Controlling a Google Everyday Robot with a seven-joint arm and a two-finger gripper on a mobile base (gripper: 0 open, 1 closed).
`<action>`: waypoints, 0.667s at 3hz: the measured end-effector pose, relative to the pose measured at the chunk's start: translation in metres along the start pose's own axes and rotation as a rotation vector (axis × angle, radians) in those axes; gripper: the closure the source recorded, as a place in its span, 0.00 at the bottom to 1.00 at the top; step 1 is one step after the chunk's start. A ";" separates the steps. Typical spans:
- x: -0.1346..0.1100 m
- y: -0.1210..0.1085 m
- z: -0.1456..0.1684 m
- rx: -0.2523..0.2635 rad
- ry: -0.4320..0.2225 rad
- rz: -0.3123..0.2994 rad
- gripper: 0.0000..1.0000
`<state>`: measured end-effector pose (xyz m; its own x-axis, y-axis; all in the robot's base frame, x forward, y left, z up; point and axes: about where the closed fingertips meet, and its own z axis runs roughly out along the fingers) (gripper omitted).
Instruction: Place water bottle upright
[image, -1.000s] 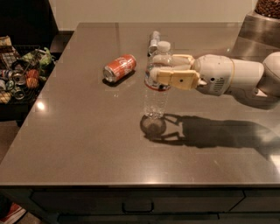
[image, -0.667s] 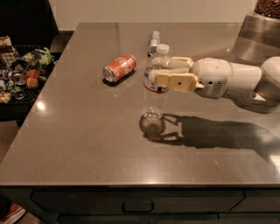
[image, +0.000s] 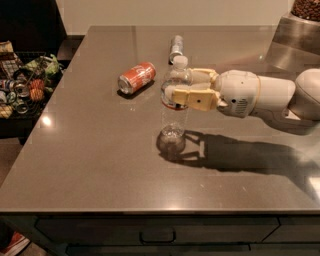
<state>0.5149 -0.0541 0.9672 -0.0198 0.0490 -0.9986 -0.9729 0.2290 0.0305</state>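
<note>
Since a second ago almost nothing has moved. The gripper (image: 181, 85) and the water bottle (image: 174, 117) it holds have shifted only slightly to the left, and both cans lie where they lay.

There is one water bottle, two cans, and one arm (image: 260, 92) with one gripper. The water bottle is over the middle of the table (image: 100, 165), close to upright, with its white cap on top and leaning slightly to the right. Its base is down at the tabletop, above its own dark reflection. I cannot tell whether the base rests on the surface or sits just off it.

The orange-red soda can (image: 137, 77) lies on its side to the left of the water bottle and a little behind it, near but apart. The slim silver can (image: 176, 48) lies behind the water bottle, toward the far edge, clear of the cap. A basket of mixed items (image: 25, 85) stands off the table, well to the left of the water bottle. A metal container (image: 295, 35) sits far to its right at the back.

The arm reaches in level from the right of the water bottle, its white wrist just beside it and its shadow (image: 240, 155) cast on the table below. The two tan fingers (image: 197, 100) are closed on the bottle's upper body at the label band, one in front and one behind.
</note>
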 end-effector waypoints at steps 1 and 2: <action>0.004 0.000 0.003 -0.002 0.018 -0.007 0.77; 0.010 -0.001 0.005 -0.002 0.001 -0.008 0.46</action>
<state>0.5167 -0.0484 0.9576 -0.0121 0.0464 -0.9988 -0.9736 0.2272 0.0224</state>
